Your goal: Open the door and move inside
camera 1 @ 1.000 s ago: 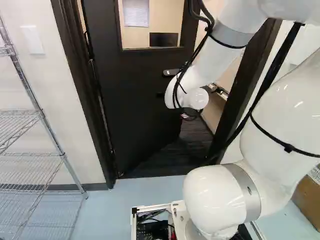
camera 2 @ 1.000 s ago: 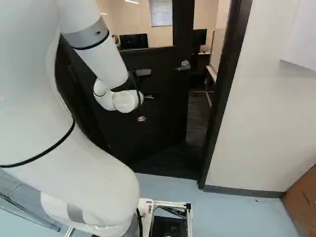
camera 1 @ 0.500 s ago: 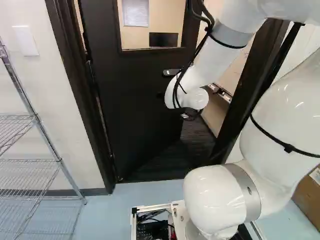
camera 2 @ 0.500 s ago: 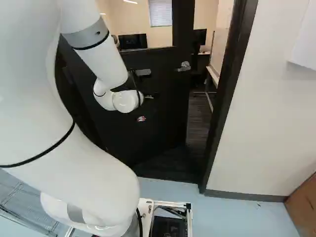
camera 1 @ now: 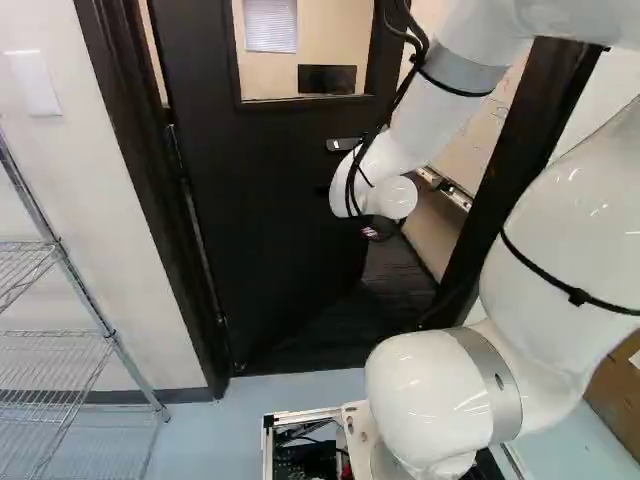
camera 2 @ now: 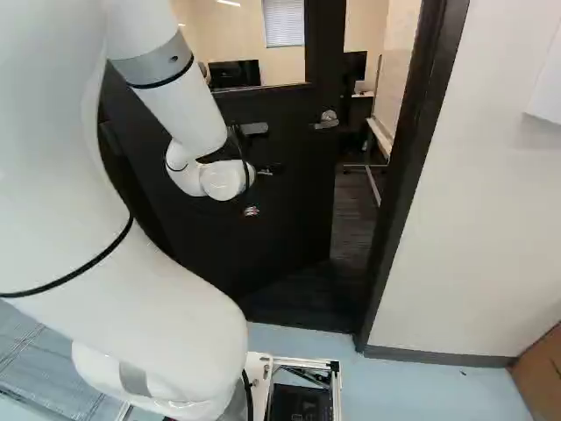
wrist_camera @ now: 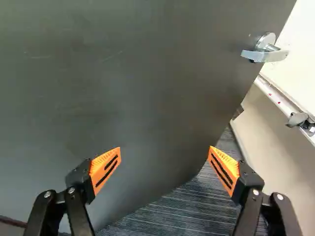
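My gripper (camera 2: 252,211) shows only as a dark part below the white wrist in the right base view, its fingertips hidden there. Wide apart in the wrist view, the orange-padded fingers of the gripper (wrist_camera: 165,163) stand open with nothing held between them. The black door (camera 1: 270,210) has a window and stands ajar, swung into the room beyond. Its grey face (wrist_camera: 133,98) fills much of the space ahead of the fingers; whether anything touches it I cannot tell. The silver lever handle (camera 2: 326,120) (wrist_camera: 266,50) sits near the door's free edge, beyond the right-hand finger.
The dark door frame has posts at the left (camera 1: 150,190) and right (camera 2: 408,175). A wire shelf (camera 1: 75,270) stands left of the doorway, a brown box (camera 2: 539,373) at the right. Dark floor (camera 2: 351,219) and a whiteboard on a stand (camera 2: 383,136) show through the gap.
The base has moved forward, bringing the doorway nearer. Against its frame the door appears swung slightly farther inward, the gap beside the handle wider. The arm holds its pose against its lowest joint.
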You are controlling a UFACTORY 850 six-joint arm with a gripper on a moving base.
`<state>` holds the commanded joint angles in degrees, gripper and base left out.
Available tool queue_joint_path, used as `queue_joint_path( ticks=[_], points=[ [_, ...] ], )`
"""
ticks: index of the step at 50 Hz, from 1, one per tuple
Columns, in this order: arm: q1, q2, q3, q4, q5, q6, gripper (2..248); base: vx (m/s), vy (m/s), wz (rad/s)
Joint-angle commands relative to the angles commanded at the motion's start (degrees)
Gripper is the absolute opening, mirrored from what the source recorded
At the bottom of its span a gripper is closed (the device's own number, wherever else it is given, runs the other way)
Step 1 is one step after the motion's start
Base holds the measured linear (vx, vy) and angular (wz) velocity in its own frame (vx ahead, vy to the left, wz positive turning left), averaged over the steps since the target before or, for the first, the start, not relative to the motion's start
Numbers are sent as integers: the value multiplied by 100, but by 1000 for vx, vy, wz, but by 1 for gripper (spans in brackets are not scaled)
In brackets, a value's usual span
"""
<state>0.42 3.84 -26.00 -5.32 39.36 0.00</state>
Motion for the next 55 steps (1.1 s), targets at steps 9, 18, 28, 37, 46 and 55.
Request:
queue_joint_path(
  ticks=[9,18,28,37,46,55],
  points=[
    [0,0,0,0,0,0,247,89,5,4],
    [0,0,0,0,0,0,247,87,26,-12],
    [0,0,0,0,0,0,247,80,29,-13],
    [0,0,0,0,0,0,247,81,32,-11],
    [0,0,0,0,0,0,247,85,31,-9],
    [0,0,0,0,0,0,247,67,26,-11]
  ],
)
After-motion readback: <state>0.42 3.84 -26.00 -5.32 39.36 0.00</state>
